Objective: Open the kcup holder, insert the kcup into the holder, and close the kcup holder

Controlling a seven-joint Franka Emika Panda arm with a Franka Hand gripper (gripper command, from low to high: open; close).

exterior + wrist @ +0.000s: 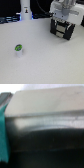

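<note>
No kcup holder is seen on the white table (45, 60) in the exterior view. The black robot gripper (64, 19) is positioned over the bare table toward the right; whether its fingers are apart or together cannot be told. The small white kcup with a green top (19, 49) is seen upright on the table toward the exterior view's left. The robot's own white base is noted at the back. The wrist view is blurred; a dark surface (45, 144) fills its lower half.
</note>
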